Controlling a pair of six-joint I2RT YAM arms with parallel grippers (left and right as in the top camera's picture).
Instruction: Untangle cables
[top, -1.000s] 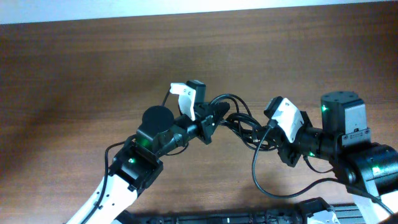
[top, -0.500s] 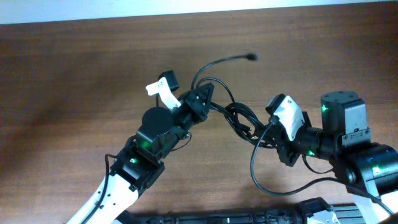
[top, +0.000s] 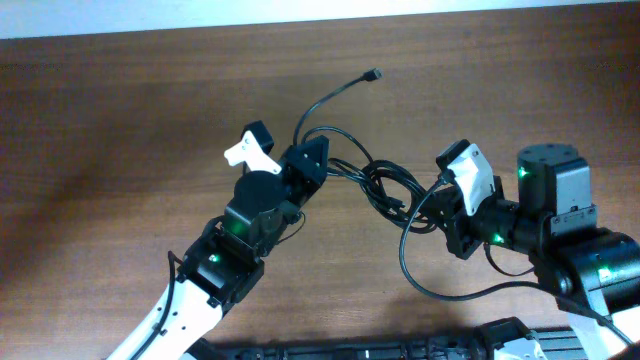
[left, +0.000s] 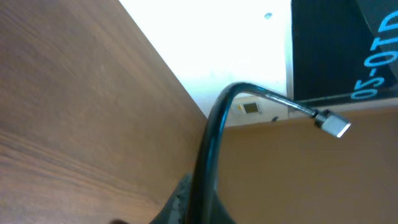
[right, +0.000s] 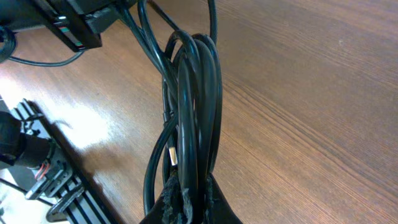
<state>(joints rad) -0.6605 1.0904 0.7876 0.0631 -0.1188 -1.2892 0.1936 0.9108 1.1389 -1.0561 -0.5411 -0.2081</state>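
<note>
The black cables (top: 385, 185) hang as a looped tangle between my two grippers above the wooden table. My left gripper (top: 312, 160) is shut on one strand, whose free end curves up and away to a small silver plug (top: 373, 75). In the left wrist view that strand (left: 214, 143) rises from the jaws (left: 202, 208) to the plug (left: 333, 123). My right gripper (top: 432, 210) is shut on the bundle of loops; in the right wrist view several strands (right: 196, 93) run from its jaws (right: 189, 202) toward the left arm.
The wooden table (top: 130, 130) fills the view, with a pale wall strip beyond its far edge (top: 300, 15). A black slotted rail (top: 350, 350) lies along the near edge. A thicker robot wire (top: 430, 285) loops below the right gripper.
My left gripper has pulled up and to the left with its strand. The free plug end has swung out of the tangle and now points to the upper right. The right gripper has barely moved.
</note>
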